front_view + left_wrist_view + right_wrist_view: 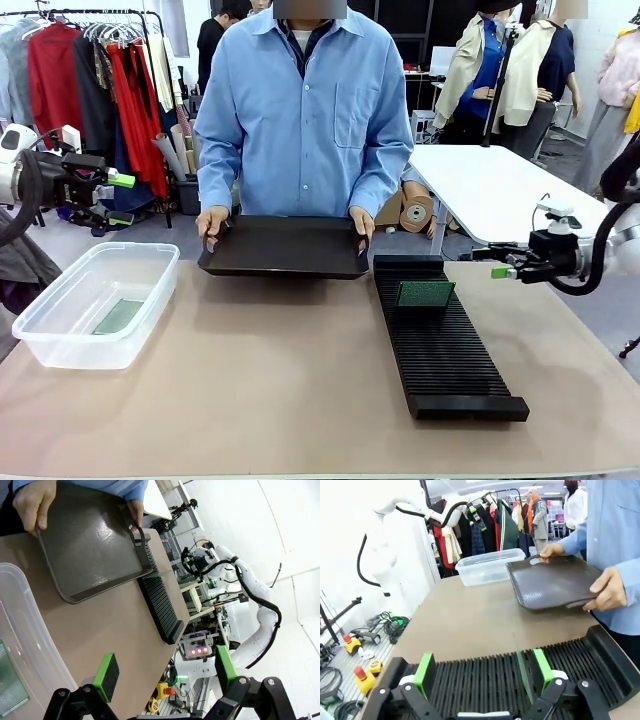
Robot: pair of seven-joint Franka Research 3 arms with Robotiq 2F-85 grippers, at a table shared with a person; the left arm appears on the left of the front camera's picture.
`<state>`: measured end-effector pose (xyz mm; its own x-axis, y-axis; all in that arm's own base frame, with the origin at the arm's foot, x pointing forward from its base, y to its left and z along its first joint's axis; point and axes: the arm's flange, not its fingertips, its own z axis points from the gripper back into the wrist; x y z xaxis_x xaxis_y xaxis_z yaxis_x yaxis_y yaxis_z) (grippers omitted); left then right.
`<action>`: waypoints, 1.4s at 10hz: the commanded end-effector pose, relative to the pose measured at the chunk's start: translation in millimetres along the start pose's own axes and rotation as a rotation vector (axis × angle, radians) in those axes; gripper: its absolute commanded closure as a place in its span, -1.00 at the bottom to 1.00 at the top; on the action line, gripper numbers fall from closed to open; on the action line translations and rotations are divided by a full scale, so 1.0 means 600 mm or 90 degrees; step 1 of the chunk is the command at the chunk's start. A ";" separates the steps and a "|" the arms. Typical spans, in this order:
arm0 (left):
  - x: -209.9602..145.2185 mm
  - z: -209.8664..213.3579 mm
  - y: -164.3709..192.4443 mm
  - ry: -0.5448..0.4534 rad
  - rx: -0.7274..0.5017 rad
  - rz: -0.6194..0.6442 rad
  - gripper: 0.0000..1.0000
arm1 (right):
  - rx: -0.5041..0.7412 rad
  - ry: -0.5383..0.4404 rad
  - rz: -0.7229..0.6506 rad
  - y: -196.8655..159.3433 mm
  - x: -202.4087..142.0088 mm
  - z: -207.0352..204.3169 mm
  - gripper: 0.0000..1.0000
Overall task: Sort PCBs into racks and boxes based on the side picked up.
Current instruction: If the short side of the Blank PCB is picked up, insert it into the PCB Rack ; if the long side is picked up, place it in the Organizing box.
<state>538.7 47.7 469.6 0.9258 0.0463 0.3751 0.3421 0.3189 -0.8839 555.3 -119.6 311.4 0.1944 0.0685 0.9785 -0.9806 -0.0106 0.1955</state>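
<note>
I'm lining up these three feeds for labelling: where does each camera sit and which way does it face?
Front: between the arms, facing the person holding the black tray across the table.
Left wrist: above the left pincer, looking over the clear tub toward the rack.
Right wrist: above the right pincer, over the rack.
All three share the tray.

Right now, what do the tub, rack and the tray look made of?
Tub: clear glossy plastic; the PCB shows through its wall.
Rack: matte black, likely moulded plastic, given its fine uniform slots.
Tray: dark, smooth, semi-gloss with glare; probably plastic, unsure.
</note>
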 end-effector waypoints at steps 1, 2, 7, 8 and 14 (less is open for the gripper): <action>0.002 0.002 -0.003 0.000 0.002 0.003 -1.00 | 0.005 -0.004 -0.062 0.063 0.025 -0.016 -1.00; 0.002 0.002 -0.003 0.000 0.002 0.003 -1.00 | 0.011 0.011 -0.140 0.088 0.040 -0.024 -1.00; 0.002 0.002 -0.003 0.000 0.002 0.003 -1.00 | 0.100 0.083 -0.418 0.163 0.130 -0.052 -1.00; 0.002 0.002 -0.003 0.000 0.002 0.003 -1.00 | 0.113 0.072 -0.471 0.170 0.144 -0.053 -1.00; 0.002 0.002 -0.003 0.000 0.002 0.003 -1.00 | 0.014 -0.075 -0.589 0.178 0.187 -0.085 -1.00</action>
<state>538.8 47.6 469.5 0.9259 0.0463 0.3749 0.3420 0.3189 -0.8839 473.3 -78.6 432.2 0.8724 0.0002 0.4888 -0.4884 -0.0432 0.8716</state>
